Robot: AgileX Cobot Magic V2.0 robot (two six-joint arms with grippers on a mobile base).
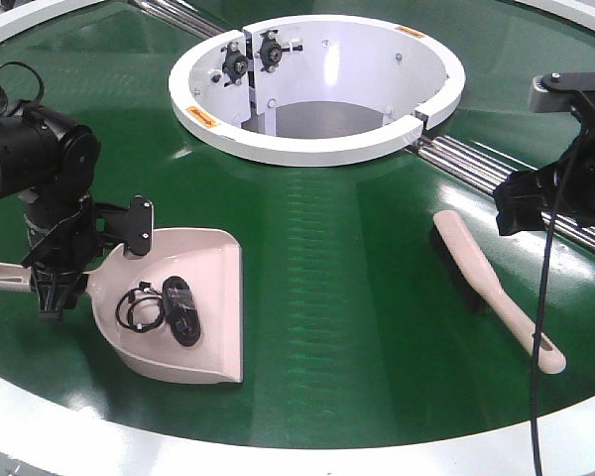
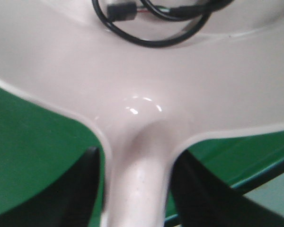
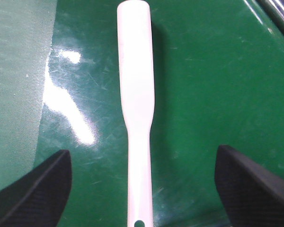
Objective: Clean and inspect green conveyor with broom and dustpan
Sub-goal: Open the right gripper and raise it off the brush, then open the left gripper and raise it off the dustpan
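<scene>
Plastic broom (image 3: 136,94): we judge light, stiff, slick; take by narrow handle. Right gripper (image 3: 142,189) fingers spread well above it. Left gripper (image 2: 135,189) fingers pinching dustpan (image 1: 193,297) handle.

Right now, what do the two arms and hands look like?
Both arms are black. The left hand has dark tapered fingers on a bulky rounded wrist with a looped cable. The right hand has textured black fingers, a grey bracket and a hanging black cable.

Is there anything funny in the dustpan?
Yes. The dustpan holds a black coiled cable and a small black bundle, not dust. They look like lost things rather than dirt. The broom lies flat on the belt, nothing odd there.
</scene>
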